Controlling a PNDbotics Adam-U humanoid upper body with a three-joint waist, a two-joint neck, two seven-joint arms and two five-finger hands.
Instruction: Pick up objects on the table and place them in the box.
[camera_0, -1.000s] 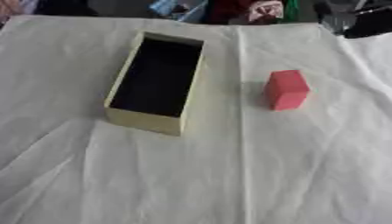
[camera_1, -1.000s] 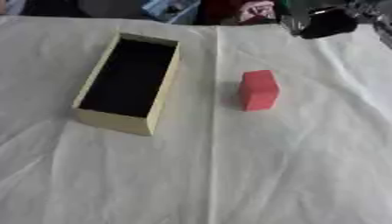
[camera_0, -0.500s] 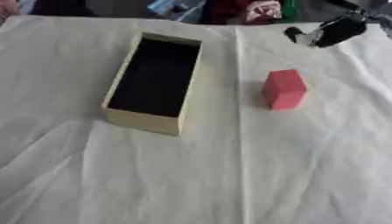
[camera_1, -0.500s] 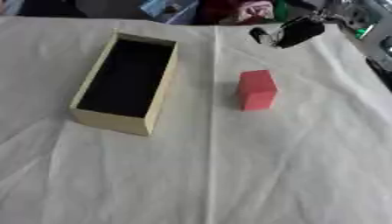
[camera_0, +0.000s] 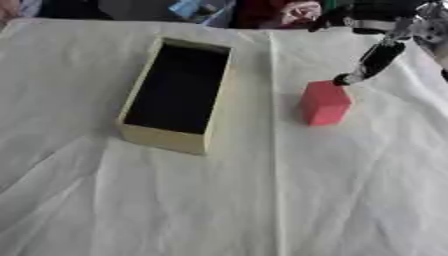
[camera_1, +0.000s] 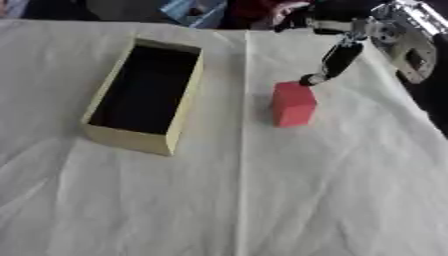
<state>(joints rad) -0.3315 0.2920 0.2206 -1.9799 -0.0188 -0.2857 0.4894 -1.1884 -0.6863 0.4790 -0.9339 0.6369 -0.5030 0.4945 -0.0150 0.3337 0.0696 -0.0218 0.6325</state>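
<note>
Work has hardly begun: the box (camera_0: 177, 95), by the table's (camera_0: 219, 210) far left edge, looks empty. The red block (camera_0: 325, 102) stands right of centre. The right hand (camera_1: 332, 62) reaches down with straight fingers, gripping nothing.

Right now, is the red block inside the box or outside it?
Outside: the red block stands on the cloth, right of the box.

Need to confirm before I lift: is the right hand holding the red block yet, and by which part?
Nothing is held. The right hand reaches down with a fingertip at the red block's top far corner, not curled round it.
</note>
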